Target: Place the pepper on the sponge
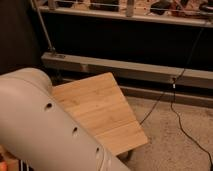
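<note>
A large pale grey arm link fills the lower left of the camera view and hides most of what lies behind it. My gripper is out of view. The pepper and the sponge do not show. A bare light wooden tabletop juts out from behind the arm toward the right. A small orange patch peeks out at the bottom left edge; I cannot tell what it is.
Behind the table stands a metal rail frame with a dark backing. A black cable hangs from it and trails across the speckled floor at the right.
</note>
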Controlling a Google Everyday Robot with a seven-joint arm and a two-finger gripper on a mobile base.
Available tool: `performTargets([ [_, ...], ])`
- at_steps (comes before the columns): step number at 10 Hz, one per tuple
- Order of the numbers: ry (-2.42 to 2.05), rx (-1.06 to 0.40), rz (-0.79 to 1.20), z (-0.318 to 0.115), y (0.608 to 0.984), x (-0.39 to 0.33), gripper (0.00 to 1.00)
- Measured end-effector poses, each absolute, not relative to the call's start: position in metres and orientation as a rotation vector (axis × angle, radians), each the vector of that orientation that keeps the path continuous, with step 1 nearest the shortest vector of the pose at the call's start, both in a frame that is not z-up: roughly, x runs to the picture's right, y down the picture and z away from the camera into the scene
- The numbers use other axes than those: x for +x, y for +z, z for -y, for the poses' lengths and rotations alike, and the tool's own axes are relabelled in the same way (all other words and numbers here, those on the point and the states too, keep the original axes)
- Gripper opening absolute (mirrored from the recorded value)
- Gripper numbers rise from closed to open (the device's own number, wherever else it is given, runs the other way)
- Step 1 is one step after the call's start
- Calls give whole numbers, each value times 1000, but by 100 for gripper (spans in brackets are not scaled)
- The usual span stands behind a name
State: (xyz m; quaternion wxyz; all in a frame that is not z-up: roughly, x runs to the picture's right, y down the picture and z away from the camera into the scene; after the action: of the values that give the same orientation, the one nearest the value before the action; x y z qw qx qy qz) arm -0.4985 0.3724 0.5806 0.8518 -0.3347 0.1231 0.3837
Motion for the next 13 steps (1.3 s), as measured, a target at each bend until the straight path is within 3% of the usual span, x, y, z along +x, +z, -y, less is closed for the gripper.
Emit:
performTargets([
  [13,838,-680,-292,-353,626,-509,65],
])
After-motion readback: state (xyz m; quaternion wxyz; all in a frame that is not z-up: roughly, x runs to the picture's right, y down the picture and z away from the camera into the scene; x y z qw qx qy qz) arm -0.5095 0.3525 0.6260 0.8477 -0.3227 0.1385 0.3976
